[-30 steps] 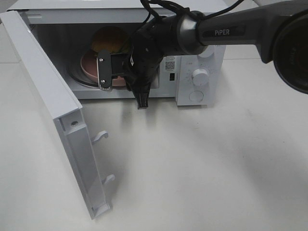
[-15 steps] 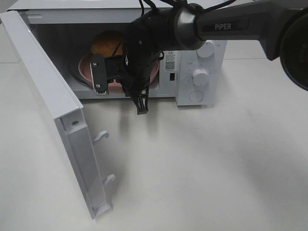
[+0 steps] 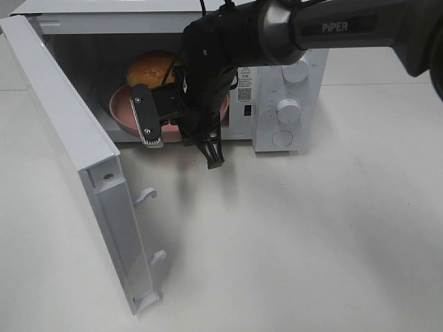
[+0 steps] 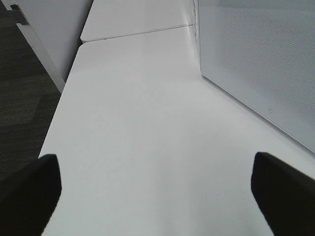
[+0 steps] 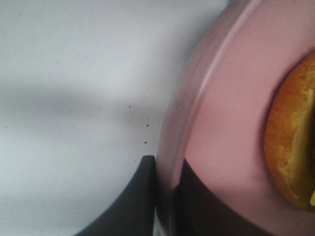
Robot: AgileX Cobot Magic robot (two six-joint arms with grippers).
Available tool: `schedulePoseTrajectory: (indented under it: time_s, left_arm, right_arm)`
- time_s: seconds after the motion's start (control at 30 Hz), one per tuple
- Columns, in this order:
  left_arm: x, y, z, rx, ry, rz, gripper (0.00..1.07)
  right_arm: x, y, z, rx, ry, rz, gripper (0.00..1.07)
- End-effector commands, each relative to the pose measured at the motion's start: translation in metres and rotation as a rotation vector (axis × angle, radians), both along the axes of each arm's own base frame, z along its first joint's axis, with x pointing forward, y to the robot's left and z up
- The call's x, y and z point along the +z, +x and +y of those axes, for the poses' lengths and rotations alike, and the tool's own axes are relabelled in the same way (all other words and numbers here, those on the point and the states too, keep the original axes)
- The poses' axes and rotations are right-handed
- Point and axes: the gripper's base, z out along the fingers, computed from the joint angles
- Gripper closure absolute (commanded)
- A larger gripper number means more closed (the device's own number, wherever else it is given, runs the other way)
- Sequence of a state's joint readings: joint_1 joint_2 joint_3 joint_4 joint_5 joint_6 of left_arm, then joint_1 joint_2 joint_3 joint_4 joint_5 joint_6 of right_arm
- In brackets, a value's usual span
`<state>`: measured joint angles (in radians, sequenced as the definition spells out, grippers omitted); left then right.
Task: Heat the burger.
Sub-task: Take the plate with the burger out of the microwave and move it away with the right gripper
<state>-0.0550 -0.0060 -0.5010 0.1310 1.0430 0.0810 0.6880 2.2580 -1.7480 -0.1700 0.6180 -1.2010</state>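
The burger [image 3: 147, 68], with a golden-brown bun, lies on a round pink plate [image 3: 122, 109] inside the open microwave [image 3: 285, 77]. My right gripper [image 3: 152, 126] reaches into the opening and is shut on the plate's front rim. In the right wrist view its dark fingers [image 5: 142, 196] pinch the pink rim [image 5: 197, 98], with the burger [image 5: 293, 147] just beyond. My left gripper [image 4: 157, 196] is open and empty over bare table; it is out of the exterior view.
The microwave door [image 3: 69, 138] stands open to the left, with its latch hooks [image 3: 145, 197] sticking out. The control knobs [image 3: 288, 109] are on the right of the microwave. A white perforated panel [image 4: 256, 59] stands beside the left gripper. The white table [image 3: 297, 235] lies in front.
My right gripper, with the plate and burger, has shifted slightly down in the view. The wrist has turned a little. The door has not moved.
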Motion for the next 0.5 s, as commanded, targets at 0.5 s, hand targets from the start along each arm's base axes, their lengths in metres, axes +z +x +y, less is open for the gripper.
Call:
schedulePoseTrajectory:
  time_s: [0.5]
  left_arm:
    - [0.000,-0.002,0.000,0.000,-0.006,-0.026,0.09]
  right_arm:
    - [0.041,-0.028,-0.028,0.225,-0.007,-0.118,1.07]
